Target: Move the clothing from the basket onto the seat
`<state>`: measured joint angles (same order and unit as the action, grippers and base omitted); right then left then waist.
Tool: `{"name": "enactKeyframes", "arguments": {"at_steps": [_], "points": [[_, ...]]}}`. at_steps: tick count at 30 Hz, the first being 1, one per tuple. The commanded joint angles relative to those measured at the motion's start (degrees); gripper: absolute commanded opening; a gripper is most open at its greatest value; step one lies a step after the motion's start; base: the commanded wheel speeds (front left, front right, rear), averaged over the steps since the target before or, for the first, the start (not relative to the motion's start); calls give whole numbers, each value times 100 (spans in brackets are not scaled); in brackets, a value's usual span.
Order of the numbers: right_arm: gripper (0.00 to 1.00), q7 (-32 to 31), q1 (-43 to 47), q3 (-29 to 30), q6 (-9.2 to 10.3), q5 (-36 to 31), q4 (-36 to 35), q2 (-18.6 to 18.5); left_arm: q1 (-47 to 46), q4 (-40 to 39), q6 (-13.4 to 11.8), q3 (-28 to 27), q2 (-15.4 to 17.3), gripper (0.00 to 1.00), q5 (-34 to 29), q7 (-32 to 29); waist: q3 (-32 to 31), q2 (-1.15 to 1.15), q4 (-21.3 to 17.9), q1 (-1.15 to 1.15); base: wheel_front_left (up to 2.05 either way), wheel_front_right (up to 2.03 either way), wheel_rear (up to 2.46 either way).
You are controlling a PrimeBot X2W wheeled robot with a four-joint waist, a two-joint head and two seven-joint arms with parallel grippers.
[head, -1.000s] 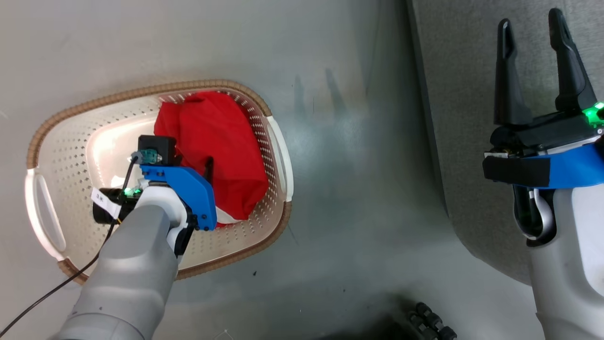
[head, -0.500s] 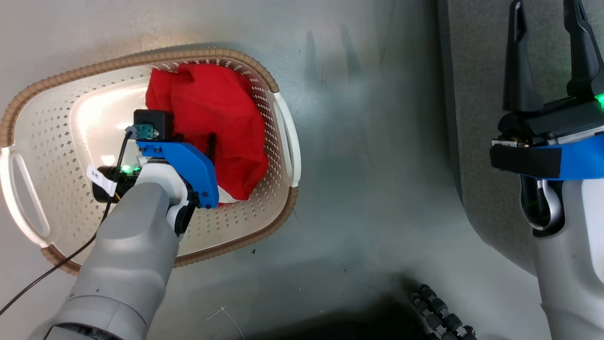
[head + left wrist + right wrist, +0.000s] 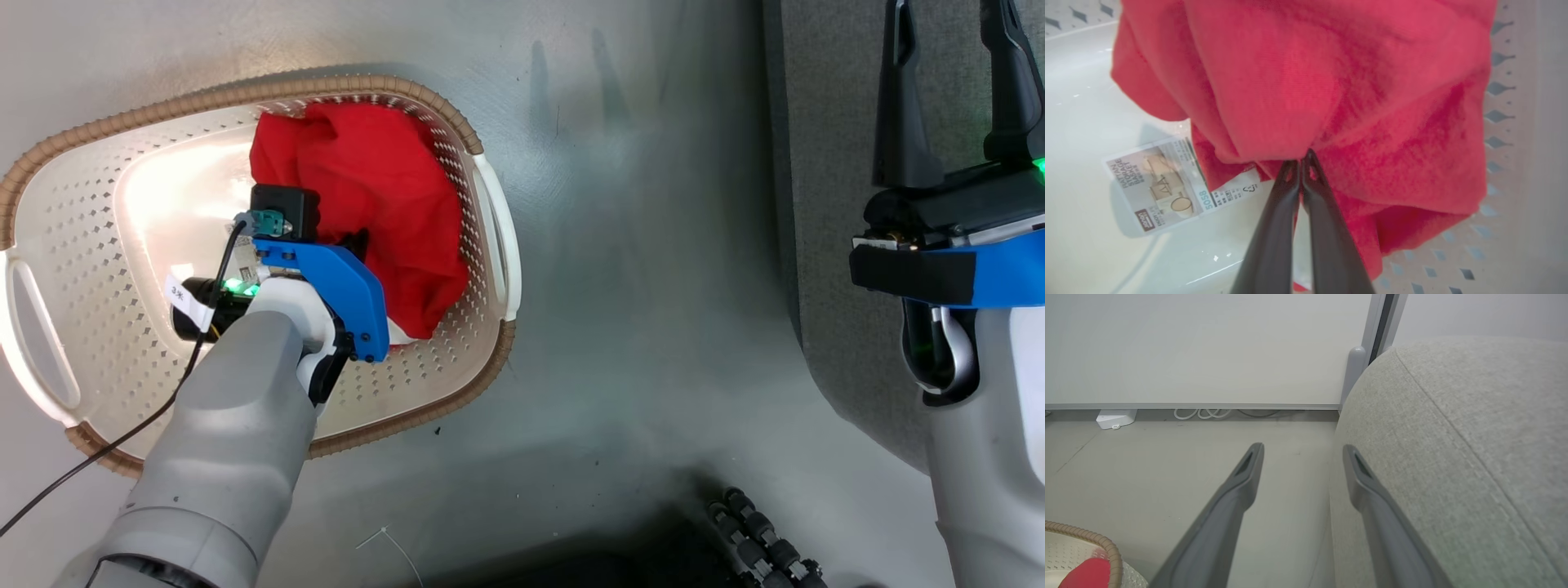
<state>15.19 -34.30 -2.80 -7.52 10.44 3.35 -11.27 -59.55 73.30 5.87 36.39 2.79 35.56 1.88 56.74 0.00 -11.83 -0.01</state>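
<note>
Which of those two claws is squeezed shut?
The left gripper, down in the basket, pinching the red clothing; the right gripper stands wide open, holding nothing.

Open floor (image 3: pixel 645 269) between basket (image 3: pixel 460 124) and seat (image 3: pixel 833 204)

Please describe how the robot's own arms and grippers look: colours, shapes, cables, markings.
The left arm and right arm are pale grey, rounded, with blue wrist brackets. The left gripper and right gripper each have two long dark tapering fingers. A black cable, white label and green light mark the left wrist.
</note>
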Motion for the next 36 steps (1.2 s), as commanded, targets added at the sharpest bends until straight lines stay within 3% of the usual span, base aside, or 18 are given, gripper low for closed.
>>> {"name": "enactKeyframes", "arguments": {"at_steps": [1, 16, 36], "points": [[100, -6, -57, 33, 6, 5, 88, 13, -40, -29, 28, 43, 22, 0, 39, 20, -19, 0, 7, 1, 0, 0, 0], [100, -4, 99, 40, 6, -2, 220, 20, 218, -372, 117, 582, 21, 0, 322, 289, -538, 0, 171, 1, 0, 0, 0], [100, -3, 626, 111, 6, -10, 617, -4, 983, -1257, 155, 1491, 20, 0, 1080, 1109, -1987, 0, 547, 1, 0, 0, 0]]}}
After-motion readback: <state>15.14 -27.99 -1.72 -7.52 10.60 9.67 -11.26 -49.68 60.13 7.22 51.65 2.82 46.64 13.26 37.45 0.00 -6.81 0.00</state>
